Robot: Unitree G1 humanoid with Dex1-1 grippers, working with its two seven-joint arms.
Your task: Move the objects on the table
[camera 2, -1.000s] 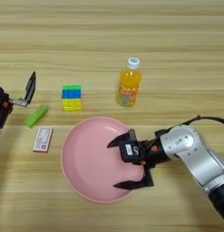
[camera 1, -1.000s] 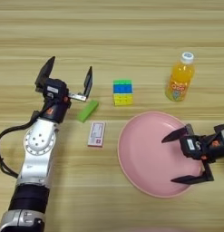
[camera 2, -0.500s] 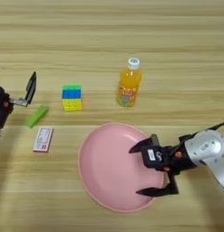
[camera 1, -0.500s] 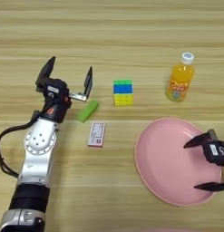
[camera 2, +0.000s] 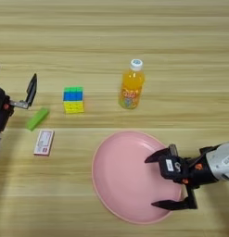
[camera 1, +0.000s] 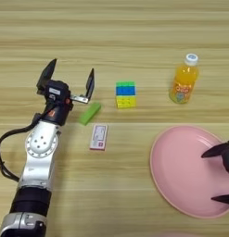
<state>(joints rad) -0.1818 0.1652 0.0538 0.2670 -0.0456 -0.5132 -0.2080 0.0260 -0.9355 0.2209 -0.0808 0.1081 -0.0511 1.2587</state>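
On the table [camera 1: 134, 41] there are five loose things, one of each kind. One pink plate [camera 2: 130, 178] lies toward five o'clock. One orange juice bottle [camera 2: 131, 85] with a white cap stands toward one o'clock. One stacked block cube [camera 1: 125, 94], in green, blue and yellow layers, sits near the centre, toward twelve o'clock. One green block [camera 1: 90, 113] lies toward ten o'clock, and one white-and-red box [camera 1: 98, 137] lies just beside it, toward nine o'clock. Two grippers show: one left gripper [camera 1: 69, 79] and one right gripper [camera 2: 157, 181], each with two black fingers.
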